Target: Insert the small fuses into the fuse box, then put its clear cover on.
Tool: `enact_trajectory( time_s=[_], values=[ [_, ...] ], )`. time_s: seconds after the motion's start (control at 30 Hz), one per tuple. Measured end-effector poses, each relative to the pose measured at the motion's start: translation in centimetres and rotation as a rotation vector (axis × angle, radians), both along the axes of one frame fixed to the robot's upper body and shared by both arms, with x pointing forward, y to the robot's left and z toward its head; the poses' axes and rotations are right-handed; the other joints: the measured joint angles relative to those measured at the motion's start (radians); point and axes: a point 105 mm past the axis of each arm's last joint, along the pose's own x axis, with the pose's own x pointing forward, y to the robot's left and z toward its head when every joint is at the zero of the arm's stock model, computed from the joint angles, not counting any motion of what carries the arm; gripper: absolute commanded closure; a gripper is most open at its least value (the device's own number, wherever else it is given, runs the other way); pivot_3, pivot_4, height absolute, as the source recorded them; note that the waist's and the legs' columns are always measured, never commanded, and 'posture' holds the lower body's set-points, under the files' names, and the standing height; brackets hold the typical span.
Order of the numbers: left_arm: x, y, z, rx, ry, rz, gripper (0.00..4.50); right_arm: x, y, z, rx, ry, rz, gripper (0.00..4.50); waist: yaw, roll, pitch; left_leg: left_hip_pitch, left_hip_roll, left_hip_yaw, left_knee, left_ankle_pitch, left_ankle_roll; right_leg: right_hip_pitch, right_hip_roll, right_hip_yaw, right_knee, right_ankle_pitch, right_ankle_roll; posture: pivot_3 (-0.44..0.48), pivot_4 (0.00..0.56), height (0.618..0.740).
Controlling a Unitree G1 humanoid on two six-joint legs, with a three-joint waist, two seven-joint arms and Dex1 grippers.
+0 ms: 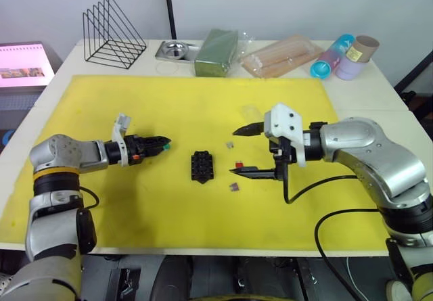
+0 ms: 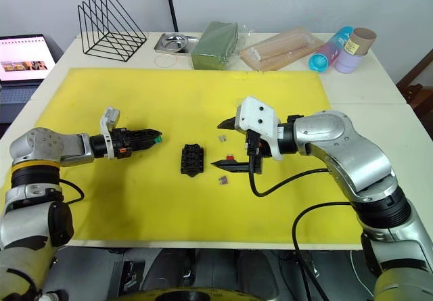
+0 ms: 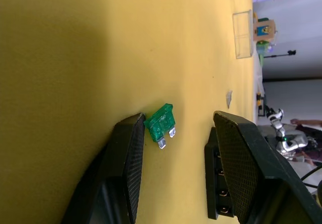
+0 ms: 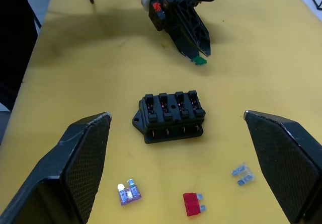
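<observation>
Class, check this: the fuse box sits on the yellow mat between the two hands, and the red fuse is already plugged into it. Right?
Not quite. The fuse box does sit between the hands, but the red fuse lies loose on the yellow mat, apart from the box. The right wrist view shows its slots empty.

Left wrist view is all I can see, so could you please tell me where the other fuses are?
Observer: The red fuse, purple fuse and clear fuse lie loose on the mat, right of the fuse box, by the right gripper.
Operator: Thank you. Is that gripper holding anything?
Observer: No, it is open and empty, with the red fuse lying between its fingers.
</observation>
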Motion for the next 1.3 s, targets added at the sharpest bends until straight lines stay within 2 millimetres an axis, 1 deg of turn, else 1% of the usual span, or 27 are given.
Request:
enact_trajectory(
  time_s=[0.07, 0.1, 0.27, 0.37, 0.43, 0.87, 1.0, 1.1, 1.2, 1.23, 1.3],
  values=[
    [0.0, 0.1, -0.1, 0.005, -0.003, 0.005, 2.78, 0.0, 0.0, 0.0, -0.001, -0.002, 0.004, 0.00, 0.000, 0.000, 0.000, 0.000, 0.000, 0.000, 0.000, 0.000, 0.000, 0.000, 0.000, 0.000, 0.000, 0.000, 0.000, 0.000, 0.150, 0.740],
    [-0.1, 0.2, -0.3, 0.006, 0.000, 0.009, 3.12, 0.0, 0.0, 0.0, -0.001, -0.003, 0.006, 0.00, -0.001, 0.000, 0.000, 0.000, 0.000, 0.000, 0.000, 0.000, 0.000, 0.000, 0.000, 0.000, 0.000, 0.000, 0.000, 0.000, 0.150, 0.740],
    [-0.2, 0.2, -0.5, 0.004, -0.001, 0.012, 3.12, 0.0, 0.0, 0.0, -0.003, -0.005, 0.010, 0.00, -0.001, 0.000, 0.000, 0.000, 0.000, 0.000, 0.000, 0.000, 0.000, 0.000, 0.000, 0.000, 0.000, 0.000, 0.000, 0.000, 0.150, 0.740],
    [-0.2, 0.2, -0.6, 0.011, -0.009, 0.017, 3.73, -0.1, 0.0, 0.0, -0.005, -0.001, 0.014, 0.00, -0.001, 0.000, 0.000, 0.000, 0.000, 0.000, 0.000, 0.000, 0.000, 0.000, 0.000, 0.000, 0.000, 0.000, 0.000, 0.000, 0.150, 0.740],
    [-0.1, 0.1, -0.7, 0.010, -0.014, 0.015, 4.43, -0.1, 0.0, 0.0, -0.005, -0.001, 0.015, 0.00, -0.001, 0.000, 0.000, 0.000, 0.000, 0.000, 0.000, 0.000, 0.000, 0.000, 0.000, 0.000, 0.000, 0.000, 0.000, 0.000, 0.150, 0.740],
    [-0.2, 0.0, -0.7, 0.025, -0.025, 0.003, 4.47, -0.1, 0.0, 0.0, -0.008, -0.001, 0.012, 0.00, -0.002, 0.000, 0.000, 0.000, 0.000, 0.000, 0.000, 0.000, 0.000, 0.000, 0.000, 0.000, 0.000, 0.000, 0.000, 0.000, 0.150, 0.740],
    [-0.4, 0.1, -0.7, 0.042, -0.060, -0.006, 4.47, -0.1, 0.0, 0.0, -0.007, -0.001, 0.011, 0.00, -0.003, 0.000, 0.000, 0.000, 0.000, 0.000, -0.001, 0.000, 0.000, 0.000, 0.000, 0.000, 0.000, 0.000, 0.000, 0.000, 0.150, 0.740],
    [-0.8, 0.3, -0.5, 0.087, -0.150, -0.032, 4.47, -0.1, 0.0, -0.1, -0.008, -0.001, 0.011, 0.00, -0.004, 0.000, 0.000, 0.000, 0.001, 0.000, -0.002, 0.000, 0.000, -0.001, 0.000, 0.000, -0.001, 0.000, 0.000, 0.000, 0.150, 0.740],
    [-1.8, 0.4, 0.3, 0.151, -0.303, -0.094, 4.47, -0.1, -0.2, -0.2, -0.011, 0.004, 0.007, 0.00, -0.008, 0.000, 0.000, 0.000, 0.003, 0.000, -0.004, 0.000, 0.000, -0.003, 0.000, 0.001, -0.001, 0.000, -0.001, 0.000, 0.150, 0.740],
    [-2.2, 0.2, 0.9, 0.160, -0.370, -0.122, 4.47, -0.1, -0.2, -0.2, -0.011, 0.009, 0.005, 0.00, -0.008, 0.000, 0.000, 0.000, 0.003, 0.000, -0.004, 0.000, 0.000, -0.003, 0.000, 0.001, -0.002, 0.000, -0.001, 0.000, 0.150, 0.740],
    [-3.5, -0.5, 2.8, 0.173, -0.533, -0.208, 4.47, 0.0, -0.2, -0.3, 0.000, 0.045, 0.000, 0.00, -0.006, -0.001, 0.001, -0.001, 0.004, 0.000, -0.004, 0.000, 0.000, -0.003, -0.001, 0.001, -0.003, 0.000, -0.001, 0.000, 0.150, 0.740]
  ],
)
